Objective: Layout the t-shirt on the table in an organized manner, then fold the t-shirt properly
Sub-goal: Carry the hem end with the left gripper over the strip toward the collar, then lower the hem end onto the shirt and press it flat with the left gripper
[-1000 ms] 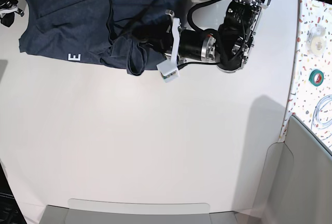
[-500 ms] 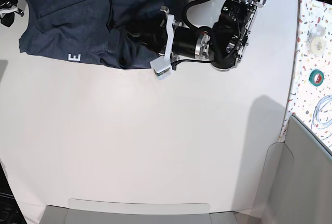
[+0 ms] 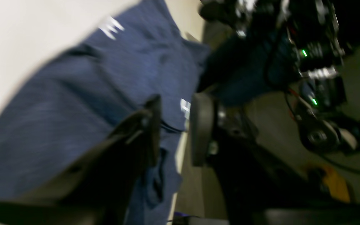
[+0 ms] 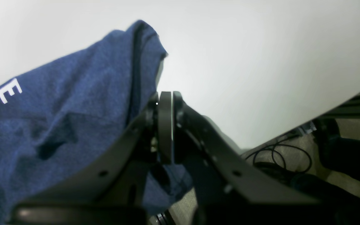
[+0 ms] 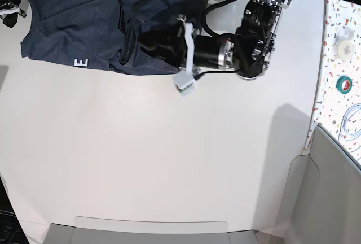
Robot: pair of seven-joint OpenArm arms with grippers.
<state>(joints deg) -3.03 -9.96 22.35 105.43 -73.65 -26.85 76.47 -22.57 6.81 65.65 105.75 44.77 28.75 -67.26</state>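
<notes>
We saw the t-shirt (image 5: 84, 26) as soft matt cloth, a heathered navy knit with a fine flecked grain, its hems stitched in darker thread and its block letters a flat, opaque white print. It lay creased and bunched on the table (image 5: 169, 153), whose white top looked smooth and faintly satin, without grain or seams. Over the shirt, the left gripper (image 3: 174, 131) showed matt black fingers of what looked like hard plastic, though that view was blurred. At the shirt's edge, the right gripper (image 4: 166, 125) looked likewise matt black, with small bolt holes along its arms.
</notes>
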